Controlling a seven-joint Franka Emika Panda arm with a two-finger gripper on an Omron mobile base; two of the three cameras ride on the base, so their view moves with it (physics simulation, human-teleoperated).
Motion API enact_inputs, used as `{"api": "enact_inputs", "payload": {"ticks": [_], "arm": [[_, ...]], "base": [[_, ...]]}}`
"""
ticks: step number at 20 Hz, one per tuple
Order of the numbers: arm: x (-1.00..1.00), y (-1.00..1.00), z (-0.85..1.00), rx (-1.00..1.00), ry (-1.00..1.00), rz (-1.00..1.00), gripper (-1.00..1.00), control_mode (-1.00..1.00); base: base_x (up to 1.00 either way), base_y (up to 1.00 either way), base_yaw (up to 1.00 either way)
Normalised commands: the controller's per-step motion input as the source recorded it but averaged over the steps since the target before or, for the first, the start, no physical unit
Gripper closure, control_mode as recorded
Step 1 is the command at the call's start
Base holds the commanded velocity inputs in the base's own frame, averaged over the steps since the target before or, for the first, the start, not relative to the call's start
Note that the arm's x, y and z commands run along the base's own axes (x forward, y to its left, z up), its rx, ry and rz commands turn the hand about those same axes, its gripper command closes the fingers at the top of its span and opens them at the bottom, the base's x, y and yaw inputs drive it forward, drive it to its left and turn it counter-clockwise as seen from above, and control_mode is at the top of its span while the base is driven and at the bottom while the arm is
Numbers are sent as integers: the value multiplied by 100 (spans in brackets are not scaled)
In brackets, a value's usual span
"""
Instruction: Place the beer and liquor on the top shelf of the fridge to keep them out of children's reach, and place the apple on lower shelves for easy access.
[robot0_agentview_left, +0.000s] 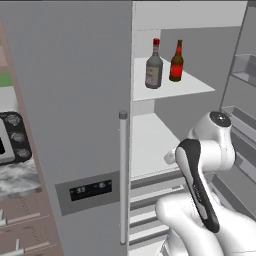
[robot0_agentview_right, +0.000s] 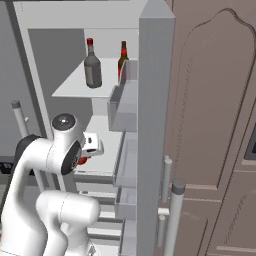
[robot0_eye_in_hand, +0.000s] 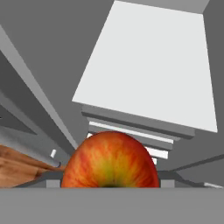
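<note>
A: Nearest thing in the hand view is the apple (robot0_eye_in_hand: 109, 161), sitting right at the tool (robot0_eye_in_hand: 109, 183), red-orange with yellow streaks. The fingers show on either side of it, so I read the tool as clamped on the apple, jaws part-way apart.

B: Where is it relative to the fridge (robot0_agentview_left: 75, 100)?

A: In the right base view a red sliver shows by the wrist, in front of the lower shelf (robot0_agentview_right: 107, 145). Hand view looks along that white board, with the drawers below it. I judge the apple is over the shelf's front edge or just short of it, not set down yet.

B: Risks?

A: Release too early and it drops onto the drawer fronts or the floor. It's round, so a drop from height could roll it off the front lip. Door bins on the right sit near the arm; a wide swing could clip them. Reaching deeper, the hand could hit the top shelf (robot0_agentview_left: 172, 87) from below.

B: Bottles?

A: The liquor (robot0_agentview_left: 154, 67) and the beer (robot0_agentview_left: 176, 64) both stand upright on the top shelf, near each other but apart. That part looks done.

B: Any text?

A: Liquor label pale, beer label red, neither legible. The door display (robot0_agentview_left: 90, 190) shows pale digits, too blurred to read.
</note>
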Motion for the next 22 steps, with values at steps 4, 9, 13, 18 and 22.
{"api": "enact_inputs", "payload": {"ticks": [4,9,13,18,22], "arm": [[26,-10,-21,0,0,0,100,-100],[26,-9,-13,0,0,0,100,-100],[29,-3,-11,0,0,0,100,-100],[34,0,-13,0,1,0,100,-100],[40,0,-13,0,1,0,100,-100]], "base": [[0,0,0],[0,0,0],[0,0,0],[0,0,0],[0,0,0]]}}
